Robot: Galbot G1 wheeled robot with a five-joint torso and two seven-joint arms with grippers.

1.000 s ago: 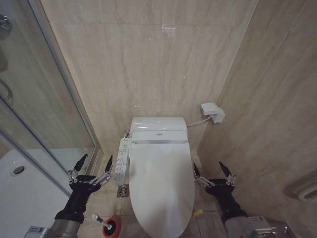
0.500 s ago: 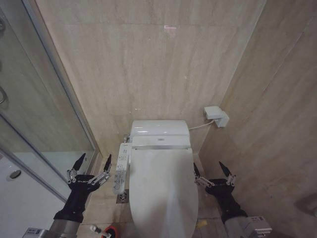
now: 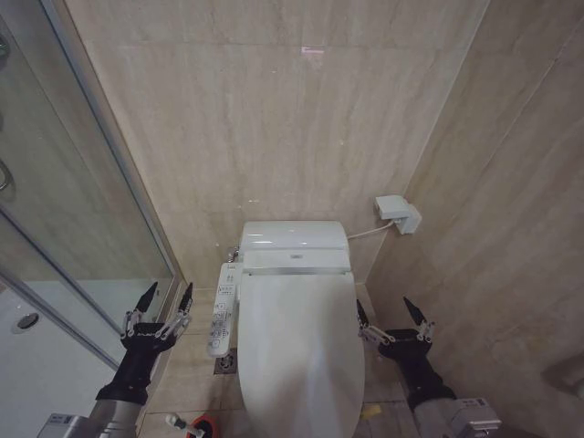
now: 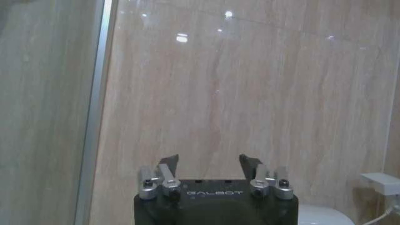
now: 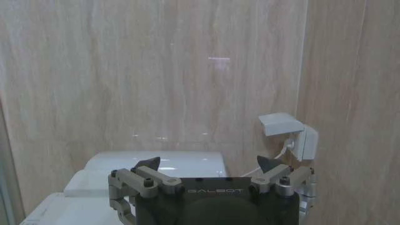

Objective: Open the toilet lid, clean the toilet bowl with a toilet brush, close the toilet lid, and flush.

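Black left gripper (image 3: 165, 299) agape, empty.

A white wall box (image 3: 396, 214) with cable is sitting on the beige tiled wall (image 3: 292, 119), a glass shower door (image 3: 64, 182) standing opposite and a floor drain (image 3: 224, 363) lying below.

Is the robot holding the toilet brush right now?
No, both the left gripper and the right gripper are open and empty, and the toilet brush sits on the floor beside the toilet.
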